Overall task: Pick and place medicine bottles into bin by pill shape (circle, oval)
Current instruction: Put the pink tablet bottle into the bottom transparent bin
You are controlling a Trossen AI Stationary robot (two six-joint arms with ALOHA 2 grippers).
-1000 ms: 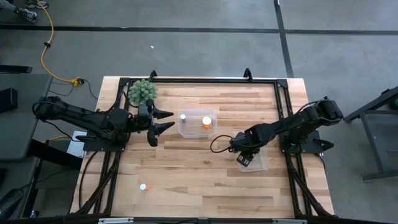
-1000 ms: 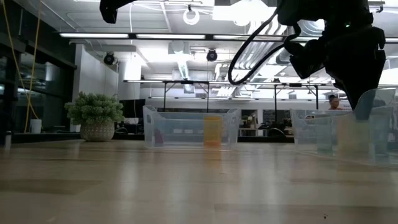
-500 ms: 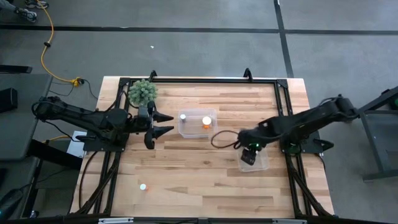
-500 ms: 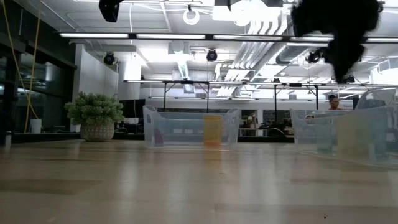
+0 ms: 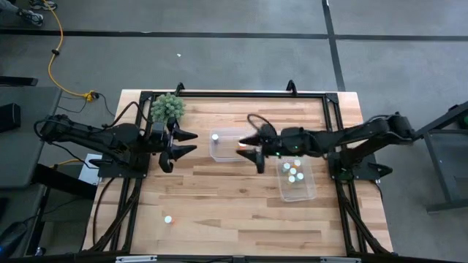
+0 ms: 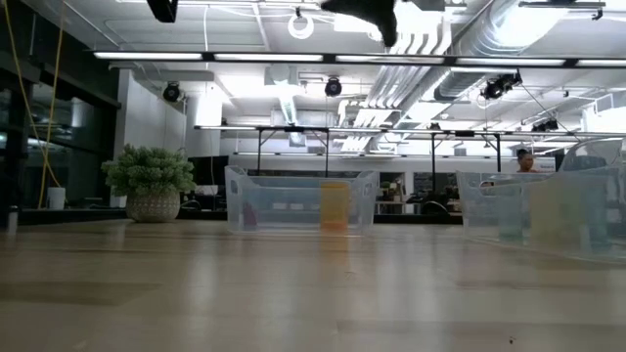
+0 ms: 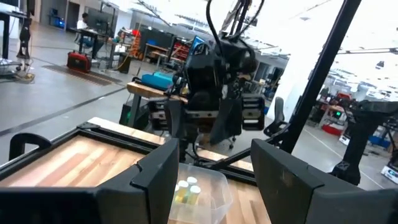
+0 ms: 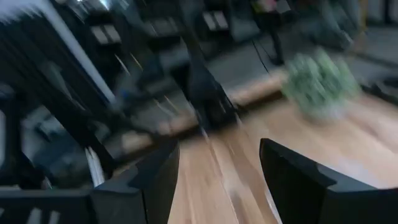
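Evenly and softly lit from above in the high view, with faint shadows on the wooden table (image 5: 219, 197). Bright glare off ceiling strip lights (image 6: 293, 56) in the low view, near tabletop out of focus. Heavily smeared by motion blur in the right wrist view, green plant (image 8: 320, 84) indistinct

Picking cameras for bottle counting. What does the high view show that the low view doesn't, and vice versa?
High only: a lone orange white-capped bottle on the wooden table, white-capped bottles inside the right clear plastic bin, and the left gripper and right gripper, both open and empty. Low only: the room behind, with ceiling lights and a distant person. Both: the green spiky plant, the centre clear bin and its orange bottle.
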